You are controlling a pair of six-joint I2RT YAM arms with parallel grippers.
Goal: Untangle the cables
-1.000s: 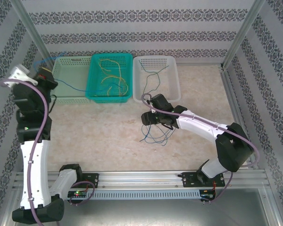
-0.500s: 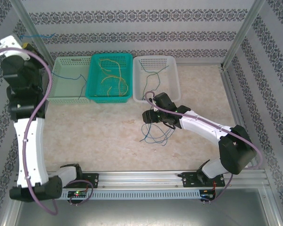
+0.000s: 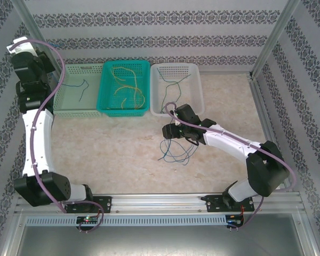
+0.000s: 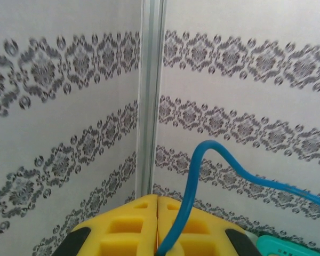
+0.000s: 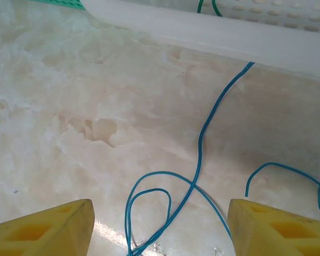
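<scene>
since the earlier frames the left arm has swung up and back toward the far-left corner. left claw (image 4: 157, 226) is clamped tight on a blue cable (image 4: 202, 160), which arcs away to the right. right claw (image 5: 160, 221) hangs wide apart, empty, over the blue tangle (image 3: 176, 151) on the worktop (image 3: 106, 154). sorting step, i'd judge: next, lower that strand into the pale green basket (image 3: 69, 112) and let go.

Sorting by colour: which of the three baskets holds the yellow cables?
The teal middle basket: yellow cables lie inside. The left basket holds blue, the right basket green.
</scene>
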